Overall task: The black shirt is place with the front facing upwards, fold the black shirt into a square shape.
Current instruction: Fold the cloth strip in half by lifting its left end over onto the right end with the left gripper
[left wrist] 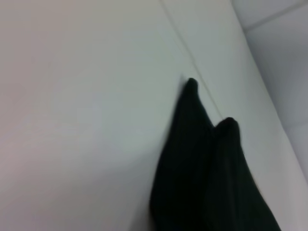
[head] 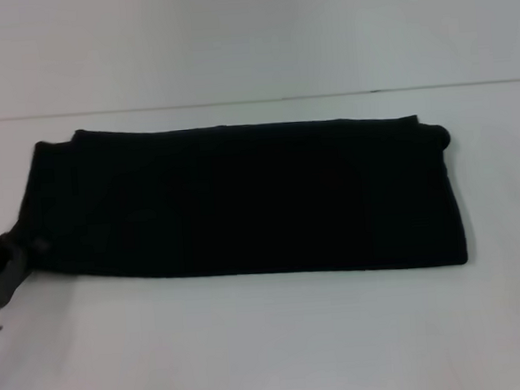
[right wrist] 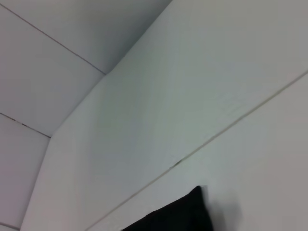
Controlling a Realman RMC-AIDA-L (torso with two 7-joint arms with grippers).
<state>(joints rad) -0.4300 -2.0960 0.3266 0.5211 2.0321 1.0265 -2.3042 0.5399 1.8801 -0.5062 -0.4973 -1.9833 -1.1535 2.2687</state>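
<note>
Black shirt (head: 243, 201) folded long; left gripper (head: 2, 275) beside.

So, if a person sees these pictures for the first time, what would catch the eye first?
First, the black shirt: already folded into a long, wide band, it lies across the middle of the white table. Next, the left gripper, at the shirt's left end near the picture's edge. Of the right arm, only a dark tip shows at the far right edge.

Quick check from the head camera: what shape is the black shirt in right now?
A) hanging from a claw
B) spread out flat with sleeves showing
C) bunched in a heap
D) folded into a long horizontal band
D: the black shirt lies flat on the table as a wide, low rectangle, with no sleeves sticking out.
</note>
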